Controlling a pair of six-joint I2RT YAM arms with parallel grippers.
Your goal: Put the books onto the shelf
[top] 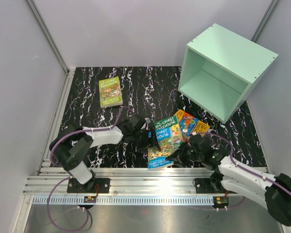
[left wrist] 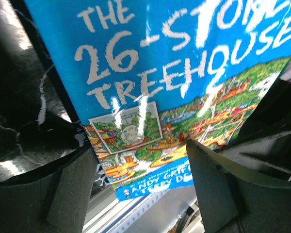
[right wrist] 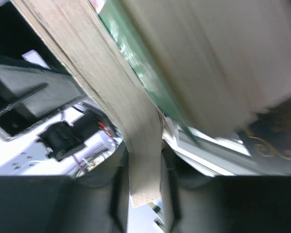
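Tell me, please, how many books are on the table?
4 clearly: lime-green book alone far left; blue Treehouse book, green Treehouse book and orange-blue book overlapping near centre-right. Others may be hidden underneath.

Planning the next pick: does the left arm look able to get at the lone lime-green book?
Probably yes: the lime-green book lies alone, nothing on it, though the left tool now has the blue Treehouse book between its fingers.

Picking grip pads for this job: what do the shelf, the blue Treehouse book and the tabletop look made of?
Shelf: seemingly painted wood board, matte mint, screw dots along edges. Blue Treehouse book: paper, glossy cover showing glare streaks. Tabletop: black marble-look, shiny; possibly laminate, cannot tell.
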